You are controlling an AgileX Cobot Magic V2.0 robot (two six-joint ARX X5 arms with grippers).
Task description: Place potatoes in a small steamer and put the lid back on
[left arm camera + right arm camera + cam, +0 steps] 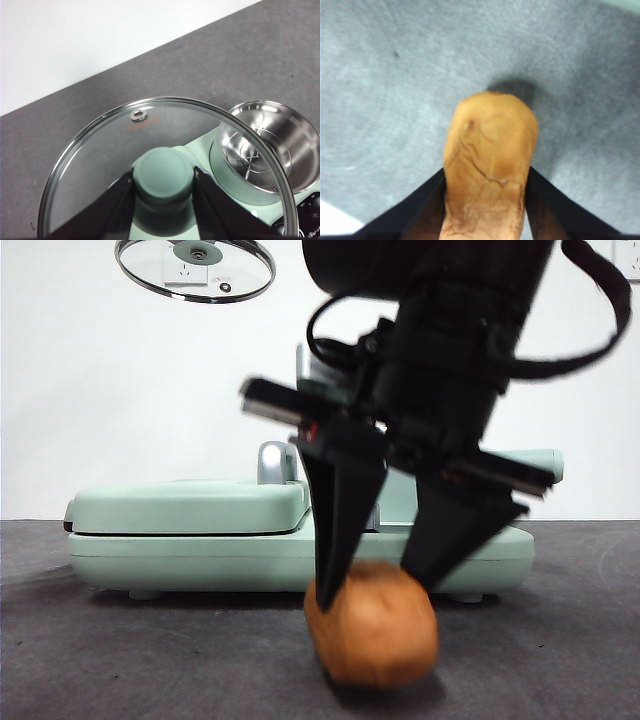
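An orange-brown potato (375, 630) lies low at the dark table surface near the front. My right gripper (375, 592) comes down over it, a black jaw pressed against each side. The right wrist view shows the same potato (490, 145) held between the jaws of my right gripper (486, 171). The glass lid (195, 270) hangs high at the top left. My left gripper (163, 171) is shut on its mint-green knob (164, 185), holding the lid (90, 155) above the open small steamer (280, 140), whose steel inside shows a rack. In the front view the arm mostly hides the steamer.
A flat mint-green grill plate (190, 520) with a closed cover stands across the table behind the potato. The mint-green base (235, 200) around the pot carries a dark control panel (310, 205). White wall behind.
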